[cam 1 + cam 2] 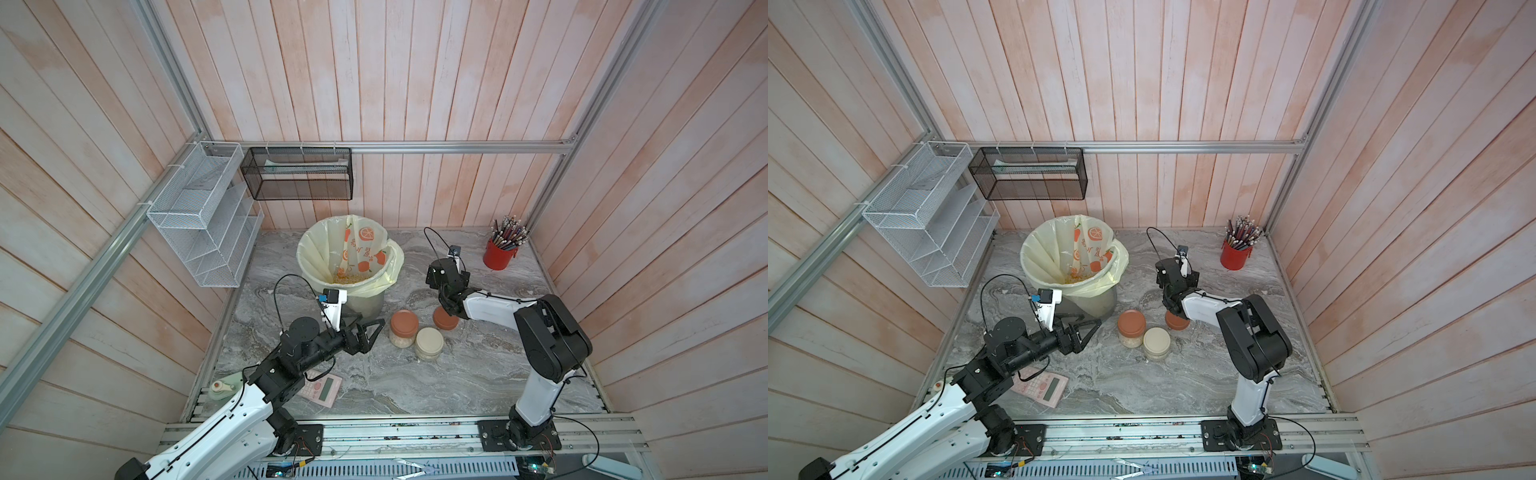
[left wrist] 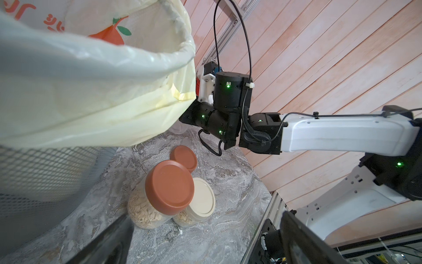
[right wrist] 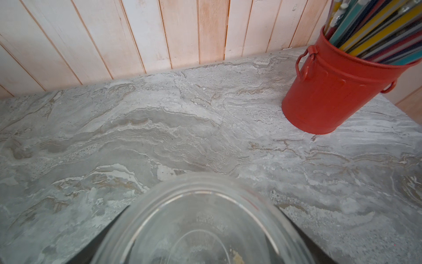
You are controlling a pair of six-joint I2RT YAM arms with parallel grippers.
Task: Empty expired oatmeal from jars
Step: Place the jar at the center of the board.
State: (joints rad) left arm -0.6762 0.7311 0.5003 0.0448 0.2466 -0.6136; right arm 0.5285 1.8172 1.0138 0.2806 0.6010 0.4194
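Note:
Two closed jars stand together mid-table in both top views. One has a terracotta lid (image 1: 404,325), the other a cream lid (image 1: 429,340). Pale oatmeal (image 2: 143,212) fills them. A third terracotta lid (image 1: 444,321) lies alone on the table. Above it my right gripper (image 1: 448,306) is shut on a clear, lidless jar (image 3: 205,219) that holds only a few crumbs. Only a sliver of this jar (image 2: 179,130) shows behind the liner in the left wrist view. My left gripper (image 1: 368,332) hangs open and empty beside the bin, left of the jars. Its fingers (image 2: 109,242) are apart.
The grey mesh bin (image 1: 368,305) with a cream orange-print liner (image 1: 320,249) holds yellowish oatmeal (image 1: 349,277). A red pencil cup (image 1: 498,254) stands back right. A pink calculator (image 1: 322,388) lies under my left arm. A white rack (image 1: 199,216) and a black basket (image 1: 297,174) hang on the walls.

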